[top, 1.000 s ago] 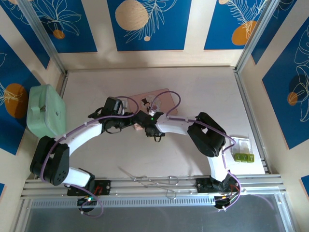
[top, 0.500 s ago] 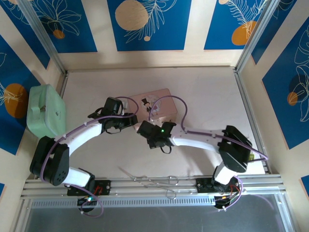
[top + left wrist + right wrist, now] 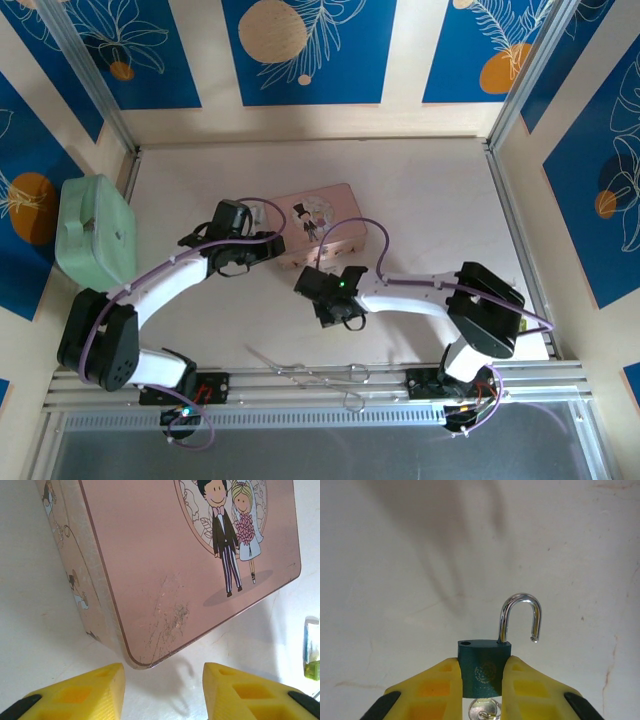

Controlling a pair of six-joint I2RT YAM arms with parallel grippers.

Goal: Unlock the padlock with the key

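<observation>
White tabletop [image 3: 420, 190] under two arms. Nearest the bases, the right gripper [image 3: 484, 672] pinches the padlock [image 3: 485, 666] by its blue-green body between yellow fingers [image 3: 435, 685]. The key [image 3: 484, 711] sits in its underside and the shackle [image 3: 520, 602] stands open. Unlocking looks finished, so the next move is probably just to set it down. Farther back, the left gripper [image 3: 162, 680] hangs partly open and empty at the pink box [image 3: 190, 565] corner.

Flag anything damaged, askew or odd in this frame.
The padlock, clamped between the jaws of the right gripper, has its shackle swung out of the body, a key at its underside: expected, not a fault. The lid of the pink box shows a patch of scratches near one rounded corner. Nothing else stands out.
</observation>
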